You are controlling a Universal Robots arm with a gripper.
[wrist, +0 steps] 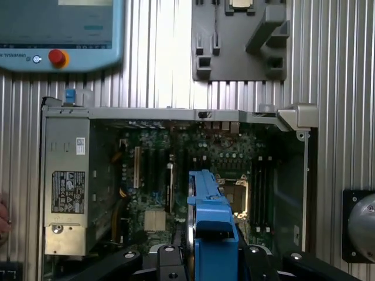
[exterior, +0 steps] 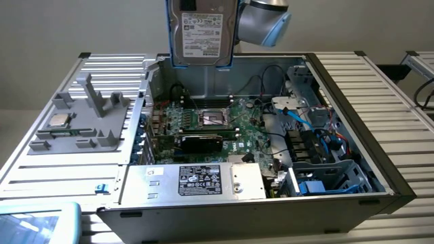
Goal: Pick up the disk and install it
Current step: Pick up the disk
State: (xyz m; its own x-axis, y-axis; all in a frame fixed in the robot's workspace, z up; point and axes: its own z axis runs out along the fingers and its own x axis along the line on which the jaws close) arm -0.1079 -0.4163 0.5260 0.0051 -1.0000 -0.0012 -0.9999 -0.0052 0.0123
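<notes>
The disk (exterior: 202, 31) hangs upright above the back of the open computer case (exterior: 352, 127). It is grey metal with a white label and a bright blue frame along its side edges. In the wrist view the disk (wrist: 212, 225) shows edge-on as a blue strip, with my gripper (wrist: 214, 260) shut on it between black fingers (wrist: 167, 257) on either side. Below it lie the motherboard and its processor socket (wrist: 241, 196). The arm's grey and blue wrist joint (exterior: 266, 19) sits just at the exterior view's right of the disk.
Inside the case are the motherboard (exterior: 210, 124), a silver power supply box (exterior: 196, 180) and a blue drive cage (exterior: 326, 180) amid blue cables. A grey fixture (exterior: 81, 122) with a small silver chip (exterior: 58, 121) lies beside the case. A teach pendant (wrist: 58, 29) rests on the ribbed table.
</notes>
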